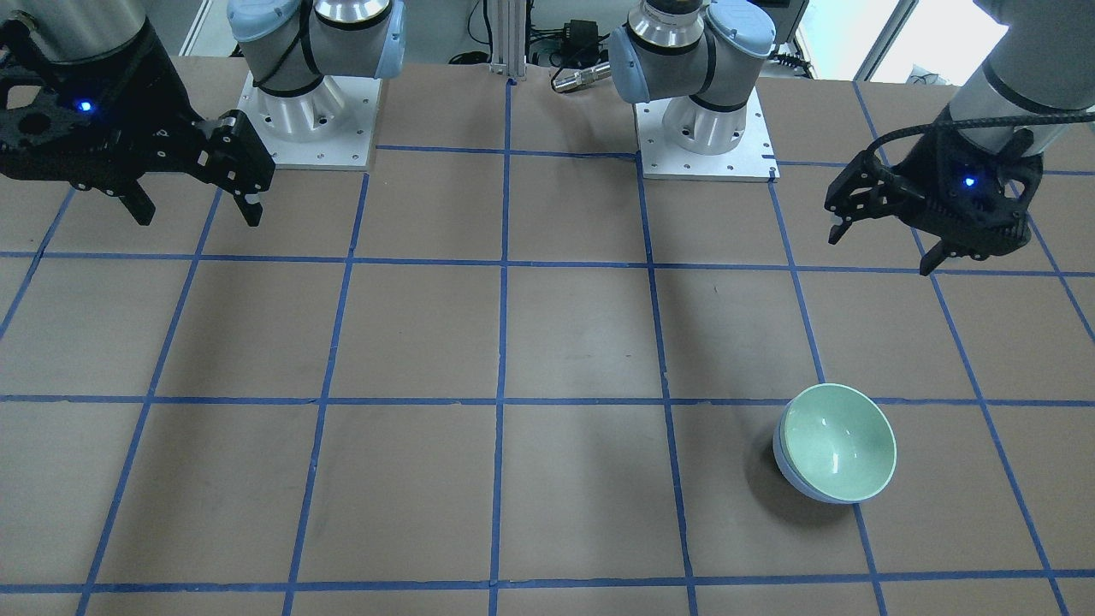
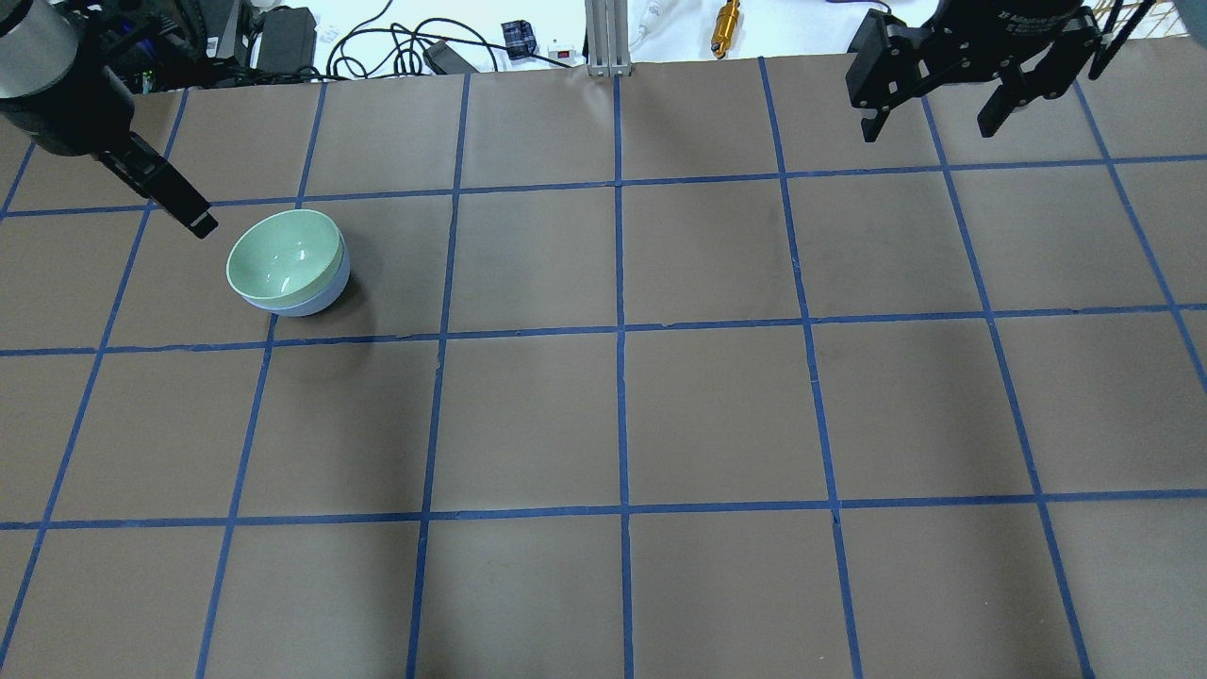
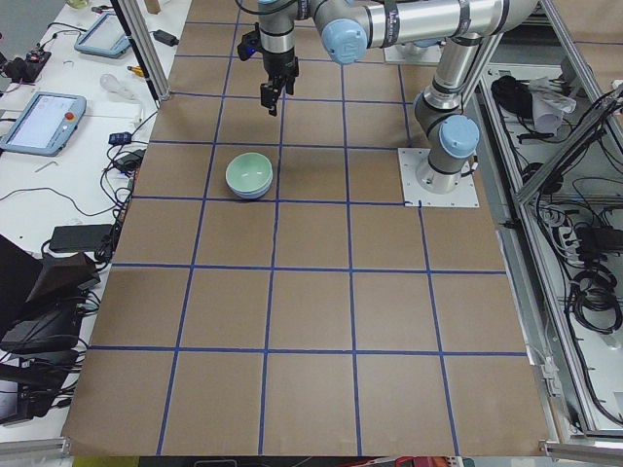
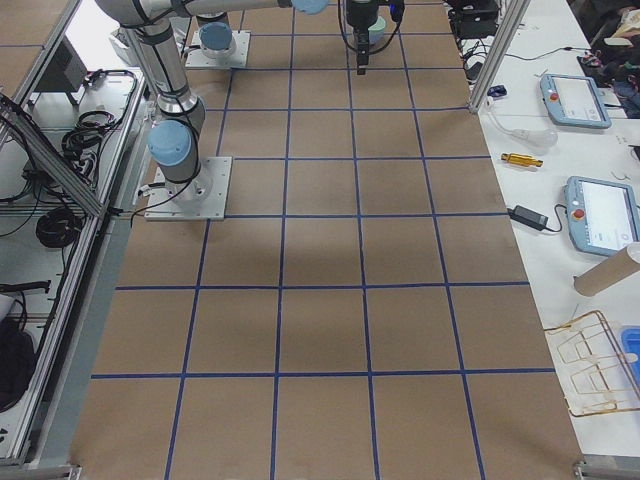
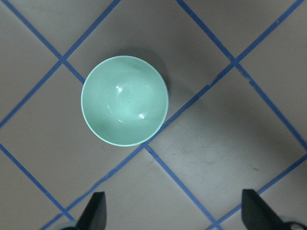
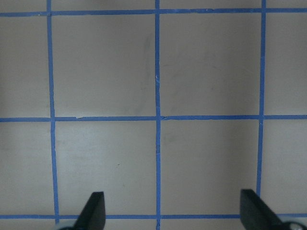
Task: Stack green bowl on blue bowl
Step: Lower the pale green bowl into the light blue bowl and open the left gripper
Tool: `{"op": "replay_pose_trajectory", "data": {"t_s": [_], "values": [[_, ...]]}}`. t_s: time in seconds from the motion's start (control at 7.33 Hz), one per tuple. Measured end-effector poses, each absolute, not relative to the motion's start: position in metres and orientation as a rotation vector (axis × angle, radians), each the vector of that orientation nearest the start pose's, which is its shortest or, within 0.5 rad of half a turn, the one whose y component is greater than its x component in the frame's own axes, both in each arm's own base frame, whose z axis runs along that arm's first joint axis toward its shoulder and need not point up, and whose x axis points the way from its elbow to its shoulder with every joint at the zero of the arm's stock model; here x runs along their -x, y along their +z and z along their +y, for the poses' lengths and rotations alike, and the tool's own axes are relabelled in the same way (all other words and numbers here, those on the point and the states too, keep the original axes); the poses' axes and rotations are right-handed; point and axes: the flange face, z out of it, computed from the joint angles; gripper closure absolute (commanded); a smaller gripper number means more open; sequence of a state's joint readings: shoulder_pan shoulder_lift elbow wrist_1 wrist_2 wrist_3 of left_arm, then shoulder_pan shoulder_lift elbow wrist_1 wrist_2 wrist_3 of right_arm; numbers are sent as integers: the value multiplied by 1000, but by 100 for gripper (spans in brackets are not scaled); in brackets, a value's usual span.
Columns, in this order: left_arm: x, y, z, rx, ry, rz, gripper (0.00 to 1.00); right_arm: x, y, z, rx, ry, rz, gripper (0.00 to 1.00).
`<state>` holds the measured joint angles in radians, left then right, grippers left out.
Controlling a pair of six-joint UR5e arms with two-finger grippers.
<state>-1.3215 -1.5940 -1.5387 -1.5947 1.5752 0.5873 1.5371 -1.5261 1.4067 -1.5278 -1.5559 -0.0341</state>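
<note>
stack: green bowl [image 1: 843,441] sits nested in blue bowl [image 1: 800,488] on tabletop [image 1: 513,342], robot's left side | left pincer [image 1: 881,250] spread wide, empty, raised nearby | right pincer [image 1: 198,214] wide, empty, well apart | step: likely retreat; already high, well clear of the rim

- A robotics lab.
- Two arms [image 1: 684,60] stand bolted on plates [image 1: 744,162] to a table [image 2: 717,415] with a blue tape grid [image 2: 620,330].
- Teach pendants [image 4: 603,215], cables [image 2: 377,38] and aluminium extrusion [image 2: 600,38] lie alongside.
</note>
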Motion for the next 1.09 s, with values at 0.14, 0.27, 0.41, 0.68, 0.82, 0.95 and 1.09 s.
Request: {"op": "replay_pose_trajectory", "data": {"t_s": [0.14, 0.27, 0.41, 0.68, 0.82, 0.95, 1.09], "values": [[29, 494, -515, -344, 32, 3137, 0, -117, 542, -520, 1, -120, 3127, 0], [62, 499, -515, -179, 35, 3154, 0, -117, 542, -520, 1, -120, 3127, 0], [98, 504, -513, -62, 41, 3159, 0, -117, 542, -520, 1, -119, 3127, 0], [143, 506, -505, 12, 51, 3155, 0, -117, 542, -520, 1, -120, 3127, 0], [151, 505, -502, 18, 55, 3152, 0, -117, 542, -520, 1, -119, 3127, 0], [154, 504, -501, 19, 59, 3150, 0, -117, 542, -520, 1, -119, 3127, 0], [155, 503, -501, 18, 61, 3149, 0, -117, 542, -520, 1, -120, 3127, 0]]}}
